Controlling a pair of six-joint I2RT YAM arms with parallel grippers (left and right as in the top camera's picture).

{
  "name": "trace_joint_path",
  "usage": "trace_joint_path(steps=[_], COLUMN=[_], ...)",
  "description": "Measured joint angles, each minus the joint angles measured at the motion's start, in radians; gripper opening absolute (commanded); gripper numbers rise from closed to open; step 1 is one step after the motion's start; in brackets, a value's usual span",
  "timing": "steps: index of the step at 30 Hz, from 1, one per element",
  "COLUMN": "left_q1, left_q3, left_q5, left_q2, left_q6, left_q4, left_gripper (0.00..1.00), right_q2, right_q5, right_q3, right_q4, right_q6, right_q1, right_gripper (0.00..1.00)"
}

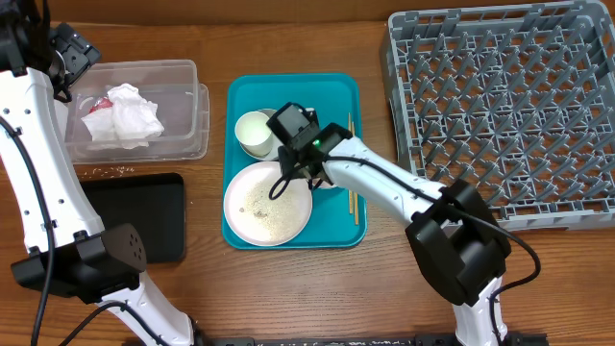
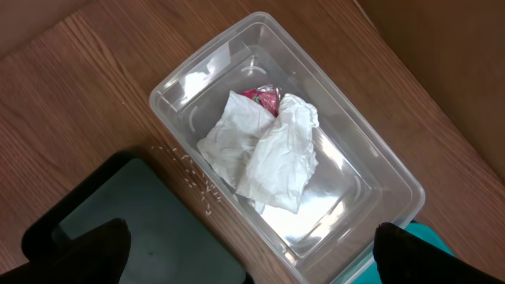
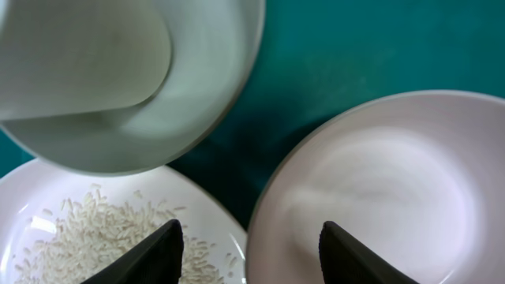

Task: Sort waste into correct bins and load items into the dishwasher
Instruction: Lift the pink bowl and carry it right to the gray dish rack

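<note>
While the right pincer (image 3: 248, 229) stood half-wide astride its rim, the small pinkish bowl (image 3: 379, 181) lay just beneath, on the teal tray (image 3: 355, 47); judged light, stiff, slippery, chippable, best pinched at that rim.

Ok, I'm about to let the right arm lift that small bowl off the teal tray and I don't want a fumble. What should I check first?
1. Right claw astride the small bowl's rim, one finger inside, one outside: ok.
2. Claw closed firmly on the rim: not ok, the jaws stand apart.
3. Bowl empty: ok, no rice in the part that shows.
4. Plate cleared of rice: not ok, grains lie on it.
5. Dish rack has free room: ok, nothing shows in it.
6. Left claw out of the way, open above the clear tub: ok.
</note>
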Motion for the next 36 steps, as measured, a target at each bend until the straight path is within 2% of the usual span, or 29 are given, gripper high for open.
trace_joint_path(steps=[7, 14, 19, 24, 30, 34, 36], left_q1=[0.000, 0.000, 0.000, 0.000, 0.000, 0.000, 0.000], left_q3=[0.000, 0.000, 0.000, 0.000, 0.000, 0.000, 0.000], left_q5=[0.000, 0.000, 0.000, 0.000, 0.000, 0.000, 0.000], left_q2=[0.000, 0.000, 0.000, 0.000, 0.000, 0.000, 0.000], left_q6=[0.000, 0.000, 0.000, 0.000, 0.000, 0.000, 0.000], left_q4=[0.000, 0.000, 0.000, 0.000, 0.000, 0.000, 0.000], left_gripper=[1.00, 1.00, 1.00, 1.00, 1.00, 1.00, 1.00], right_q2=[0.003, 0.017, 0.017, 0.017, 0.017, 0.017, 0.017], right_q5=[0.019, 0.042, 0.049, 0.051, 0.052, 0.052, 0.061], right_q3=[-0.001, -0.002, -0.002, -0.002, -0.002, -0.001, 0.005], right_q4=[0.001, -0.001, 0.000, -0.015, -0.025, -0.034, -0.046], right_q6=[0.000, -0.005, -0.003, -0.006, -0.007, -0.007, -0.012], right_q1=[0.016, 0.016, 0.016, 0.016, 0.016, 0.016, 0.016], right_gripper=[0.54, 0.40, 0.38, 0.24, 0.17, 0.04, 0.04])
